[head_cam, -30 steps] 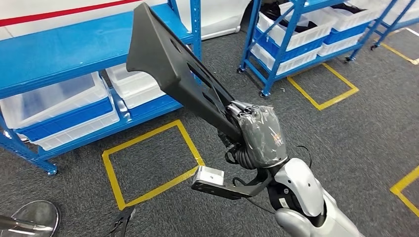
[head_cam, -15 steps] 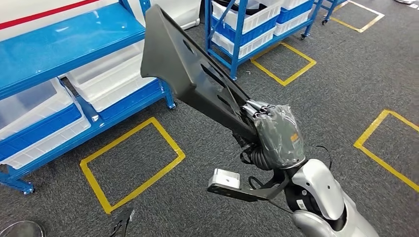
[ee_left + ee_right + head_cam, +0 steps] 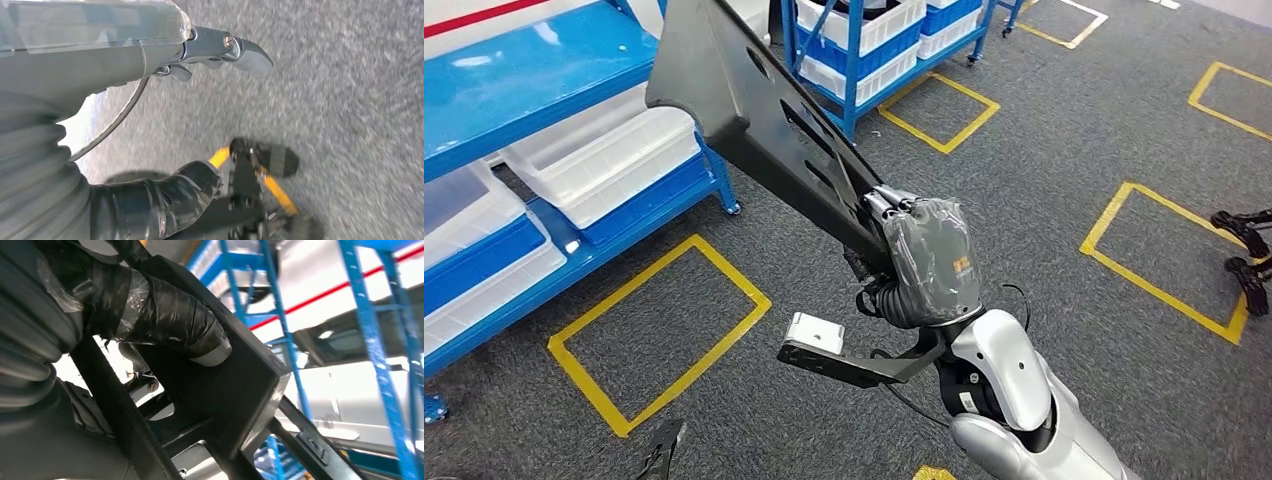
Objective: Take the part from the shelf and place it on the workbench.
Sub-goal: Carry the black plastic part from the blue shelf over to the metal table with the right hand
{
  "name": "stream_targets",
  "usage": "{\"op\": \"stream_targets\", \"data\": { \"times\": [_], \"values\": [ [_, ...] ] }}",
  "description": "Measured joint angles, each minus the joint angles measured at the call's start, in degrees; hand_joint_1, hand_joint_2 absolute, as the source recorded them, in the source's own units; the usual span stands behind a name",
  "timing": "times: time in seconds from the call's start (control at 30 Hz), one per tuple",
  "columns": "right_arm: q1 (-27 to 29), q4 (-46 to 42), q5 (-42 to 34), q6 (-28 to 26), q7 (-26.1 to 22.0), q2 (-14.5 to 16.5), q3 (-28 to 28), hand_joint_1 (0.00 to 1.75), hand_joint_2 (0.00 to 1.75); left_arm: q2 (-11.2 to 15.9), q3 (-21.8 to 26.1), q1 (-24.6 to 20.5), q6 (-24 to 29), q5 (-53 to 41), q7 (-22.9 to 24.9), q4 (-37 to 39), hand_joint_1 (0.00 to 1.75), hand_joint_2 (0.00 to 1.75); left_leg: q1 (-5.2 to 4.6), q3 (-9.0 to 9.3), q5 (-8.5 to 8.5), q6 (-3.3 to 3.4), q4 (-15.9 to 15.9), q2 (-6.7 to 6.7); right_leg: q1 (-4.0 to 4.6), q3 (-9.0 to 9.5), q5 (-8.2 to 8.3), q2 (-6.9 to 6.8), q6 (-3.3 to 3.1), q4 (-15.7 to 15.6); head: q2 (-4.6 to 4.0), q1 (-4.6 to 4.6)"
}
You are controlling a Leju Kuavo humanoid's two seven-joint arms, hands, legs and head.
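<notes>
Part (image 3: 754,120): long black slotted piece, raised over the floor, lower end within the right hand (image 3: 929,262).
Fingers (image 3: 170,315): wrapped around the part.
Left hand (image 3: 150,200): grip cannot be told.
Bins (image 3: 604,150): on shelf (image 3: 514,70), contents unclear.

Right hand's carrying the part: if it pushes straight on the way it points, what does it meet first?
Likely the blue shelf: the right hand points up-left, and the part it grips leads toward it. Depth is unclear.
</notes>
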Motion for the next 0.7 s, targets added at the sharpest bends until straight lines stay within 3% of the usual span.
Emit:
{"op": "stream_targets", "data": {
  "times": [0.03, 0.07, 0.17, 0.23, 0.3, 0.33, 0.43, 0.5, 0.6, 0.63, 0.7],
  "values": [
    [0.21, 0.09, 0.08, -0.02, 0.07, 0.0, 0.07, 1.75, 1.75, -0.01, 0.04, 0.34, 0.24, -0.07, -0.49, 0.01, 0.0, 1.75, -0.18, -0.33, 0.13, 0.01, 0.07, 0.78, 0.02, 0.84, -0.15, -0.14, -0.17, 0.29, 0.0, 0.0],
    [0.35, 0.15, 0.09, -0.04, 0.19, -0.02, 0.08, 1.75, 1.75, -0.07, 0.08, 0.53, 0.23, -0.25, -0.56, 0.01, 0.0, 1.75, -0.38, -0.54, 0.22, 0.02, 0.11, 1.5, 0.16, 2.89, 0.56, -0.33, -0.54, -1.76, 0.0, 0.0],
    [0.31, -0.13, -1.27, -0.1, 0.41, -0.57, -0.19, 1.75, 1.75, -0.54, 0.13, 0.04, -1.47, -1.34, 1.47, 0.02, 0.0, 1.75, -0.72, -0.72, 0.37, -0.16, 0.13, 3.18, 1.73, 11.13, 2.98, -3.26, -3.04, -13.53, 0.0, -0.03],
    [0.2, -0.46, -2.33, -0.05, 0.21, -1.41, -0.59, 1.75, 1.75, -0.75, 0.13, -0.67, -2.63, -1.79, 2.94, 0.03, 0.0, 1.75, -0.7, -0.82, 0.48, -0.55, 0.13, 4.2, 2.66, 12.62, 2.88, -4.4, -4.16, -16.47, 0.0, -0.02],
    [0.21, -0.79, -2.71, -0.02, 0.04, -2.2, -0.84, 1.75, 1.75, -0.81, 0.11, -1.28, -3.15, -2.0, 3.59, 0.03, 0.0, 1.75, -0.7, -0.74, 0.33, -0.93, -0.08, 5.04, 2.54, 12.81, 3.49, -3.41, -4.71, -17.53, 0.0, -0.01],
    [0.25, -1.07, -2.96, -0.02, -0.06, -2.6, -0.99, 1.75, 1.75, -0.79, 0.1, -1.53, -3.42, -2.13, 3.85, 0.02, 0.0, 1.75, -0.65, -0.87, -0.21, -1.13, 0.32, 4.21, 2.19, 13.09, 3.95, -2.83, -4.87, -18.35, 0.0, -0.03],
    [0.44, -2.46, -4.57, 0.01, -1.0, -4.38, -1.73, 1.75, 1.75, -0.62, 0.02, -1.9, -3.88, -2.23, 4.43, 0.01, 0.0, 1.75, -0.28, -3.57, -4.12, -1.74, 6.59, -0.48, 1.39, 13.48, 5.05, -1.34, -4.84, -19.97, 0.0, -0.12],
    [0.59, -3.06, -5.27, 0.04, -1.51, -5.27, -2.03, 1.75, 1.75, -0.59, 0.0, -1.91, -3.88, -2.13, 4.55, 0.01, 0.0, 1.75, -0.17, -4.98, -5.64, -1.93, 9.68, -1.33, 1.3, 13.37, 5.14, -1.01, -4.79, -19.97, 0.0, -0.16],
    [0.63, -3.12, -5.34, 0.04, -1.58, -5.35, -2.07, 1.75, 1.75, -0.58, 0.0, -1.91, -3.85, -2.11, 4.54, 0.01, 0.0, 1.75, -0.15, -5.14, -5.78, -1.95, 10.04, -1.36, 1.28, 13.37, 5.14, -0.97, -4.79, -19.97, 0.0, -0.15],
    [1.21, -3.74, -5.68, 0.42, -2.2, -6.4, -2.62, 1.75, 1.75, -0.43, 0.01, -1.48, -3.5, -1.8, 3.34, 0.0, 0.0, 1.75, 0.12, -5.95, -5.65, -2.34, 11.51, -1.42, 1.07, 13.24, 5.1, -0.31, -4.64, -19.71, 0.0, -0.14],
    [2.17, -5.63, -5.74, 2.16, -3.08, -8.18, -3.83, 1.75, 1.75, 0.05, -0.02, -0.01, -1.15, -2.18, 0.18, -0.01, 0.0, 1.75, 1.36, -5.07, -2.94, -3.77, 8.58, -3.31, 0.06, 11.61, 4.4, 2.67, -3.1, -17.11, 0.0, -0.14]
  ]
}}
